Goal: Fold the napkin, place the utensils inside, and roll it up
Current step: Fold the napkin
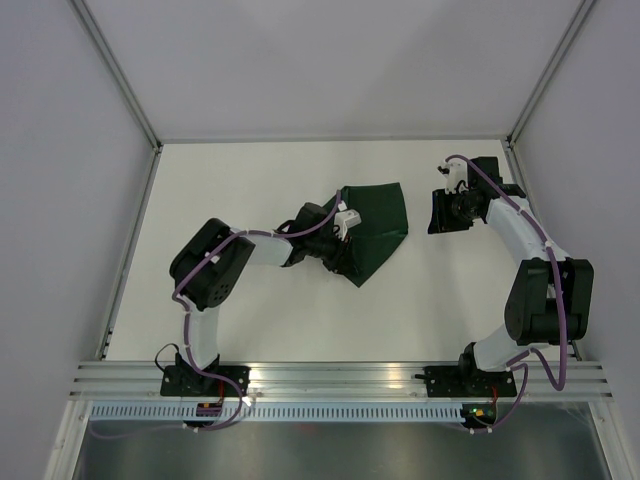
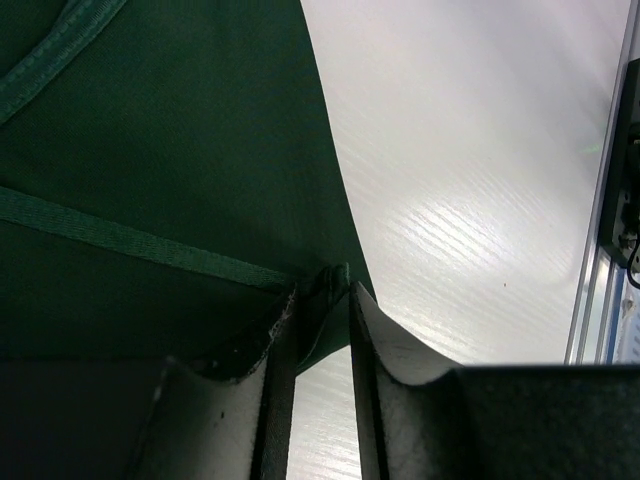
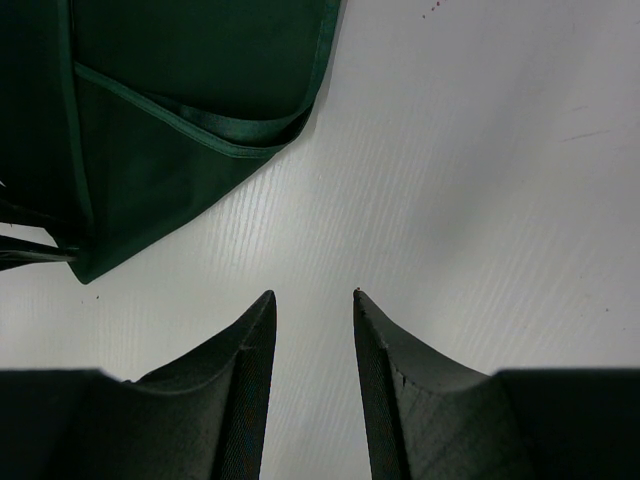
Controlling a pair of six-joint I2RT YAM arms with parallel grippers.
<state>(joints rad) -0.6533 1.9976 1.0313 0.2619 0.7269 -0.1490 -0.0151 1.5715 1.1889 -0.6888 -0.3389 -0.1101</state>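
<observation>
- Fingertips (image 2: 385,335) of the left gripper (image 2: 322,288) sit a narrow slot apart, with a hemmed corner of the big dark green thin cloth napkin (image 2: 180,150) tucked right between the tips. The cloth fills the slot there, so I honestly can't tell if it's clamped or just lying loose.
- Holding it by the corner makes sense to me: that's the bit you'd drag across to lay one layer flat over another.
- Fingers (image 3: 240,380) of the right gripper (image 3: 313,295) are spread with nothing in between, only bare table under them.
- My guess is the right gripper is hanging back on purpose, keeping clear of the fold while staying pointed at the napkin's (image 3: 150,120) near edge in case it needs to pin it.
- From overhead, the napkin (image 1: 378,225) lies near the middle of the flat white table (image 1: 260,180), a bit right of centre. It's doubled over into a lopsided shape with overlapping hems, not a tidy rectangle yet.
- The left gripper (image 1: 345,225) is at its left edge and the right gripper (image 1: 445,210) is well apart off to the right.
- The small black-handled knife doesn't show in any view, so the loading and rolling steps look a way off.
</observation>
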